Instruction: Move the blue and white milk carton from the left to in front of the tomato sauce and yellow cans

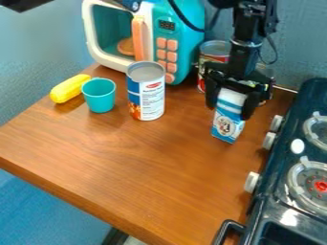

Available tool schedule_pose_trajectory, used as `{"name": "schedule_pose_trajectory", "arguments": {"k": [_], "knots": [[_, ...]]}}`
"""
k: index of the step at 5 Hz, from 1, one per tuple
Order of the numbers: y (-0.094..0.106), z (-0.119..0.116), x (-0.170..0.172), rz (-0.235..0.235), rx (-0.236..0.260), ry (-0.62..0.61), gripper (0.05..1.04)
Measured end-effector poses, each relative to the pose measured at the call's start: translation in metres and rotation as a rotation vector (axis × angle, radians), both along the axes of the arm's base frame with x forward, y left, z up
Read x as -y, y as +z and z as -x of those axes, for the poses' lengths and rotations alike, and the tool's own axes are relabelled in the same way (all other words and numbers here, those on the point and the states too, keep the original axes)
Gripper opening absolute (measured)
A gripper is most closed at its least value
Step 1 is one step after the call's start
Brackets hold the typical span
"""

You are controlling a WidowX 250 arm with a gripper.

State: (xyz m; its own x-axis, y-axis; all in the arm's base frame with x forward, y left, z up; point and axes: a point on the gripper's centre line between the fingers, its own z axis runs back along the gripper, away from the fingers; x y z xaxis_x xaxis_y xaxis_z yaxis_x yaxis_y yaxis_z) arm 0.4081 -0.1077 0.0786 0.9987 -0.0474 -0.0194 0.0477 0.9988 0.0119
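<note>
The black gripper [231, 107] hangs down at the right part of the wooden table, in front of the back wall. Its fingers stand on both sides of a blue-and-white carton [228, 119], closed on its upper part. The carton is slightly tilted, its top between the fingers and its lower half below them; whether its base touches the table I cannot tell. To its left stands a blue-and-white can [146, 91] with a grey lid. A teal cup [99, 94] is farther left, beside a yellow corn toy [70, 88]. Behind the gripper is another can [214, 52].
A teal and white toy microwave [182, 36] with its door closed stands at the back of the wooden table [134, 162]. A dark toy stove [281, 191] with white knobs and burners borders the table on the right. The table's front edge runs diagonally across the lower left.
</note>
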Motion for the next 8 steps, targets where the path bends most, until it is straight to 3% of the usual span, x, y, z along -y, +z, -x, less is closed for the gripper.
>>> {"name": "schedule_pose_trajectory", "arguments": {"k": [2,3,4,5,6,7,8], "knots": [[0.010,-0.006,-0.020,0.076,0.009,0.119,1.005],[0.019,-0.004,-0.023,0.078,0.041,0.097,1.004],[0.042,0.011,-0.024,0.107,0.100,0.074,1.004],[0.057,0.030,-0.032,0.133,0.108,0.065,1.004],[0.072,0.060,-0.053,0.127,0.102,0.052,1.004],[0.073,0.090,-0.093,0.023,0.068,0.064,1.004],[0.065,0.095,-0.140,-0.049,0.069,0.059,1.004]]}}
